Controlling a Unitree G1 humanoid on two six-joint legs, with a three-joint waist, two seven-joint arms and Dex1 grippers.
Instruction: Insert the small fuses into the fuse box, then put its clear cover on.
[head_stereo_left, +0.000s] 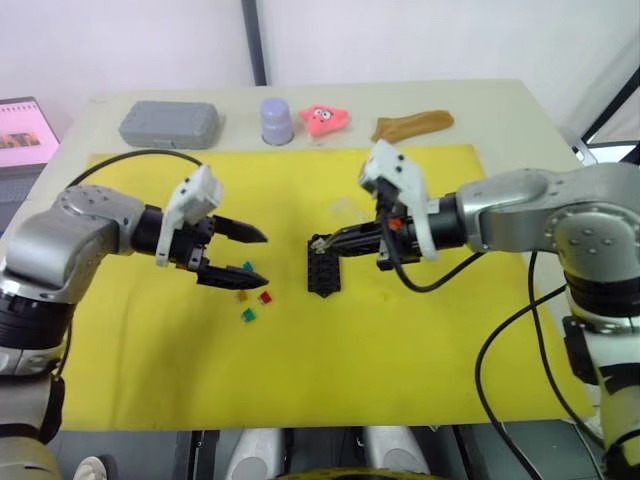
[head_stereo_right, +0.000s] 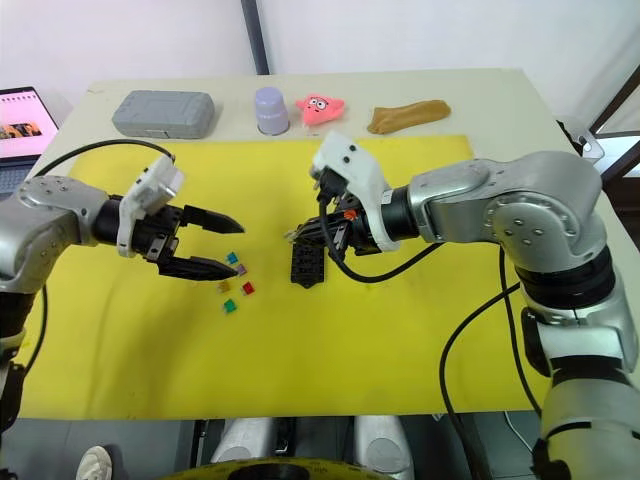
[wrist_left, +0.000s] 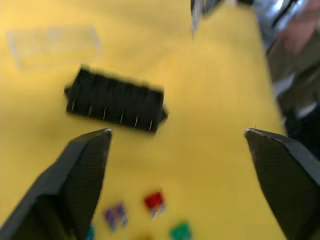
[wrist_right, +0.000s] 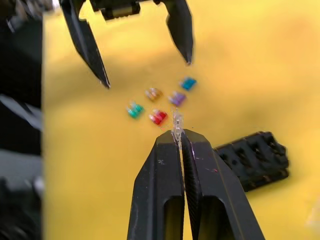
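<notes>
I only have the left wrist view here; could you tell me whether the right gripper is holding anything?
Observer: Yes. The right gripper is shut on a small pale fuse, pinched at its fingertips.
Operator: Thank you. Where is it relative to the fuse box?
Observer: In the head views its tips are at the far end of the fuse box. I cannot tell whether they touch it.
Operator: And how many loose fuses are left on the mat?
Observer: Five loose fuses: teal, amber, purple, green and red, clustered between the box and the left gripper.
</notes>
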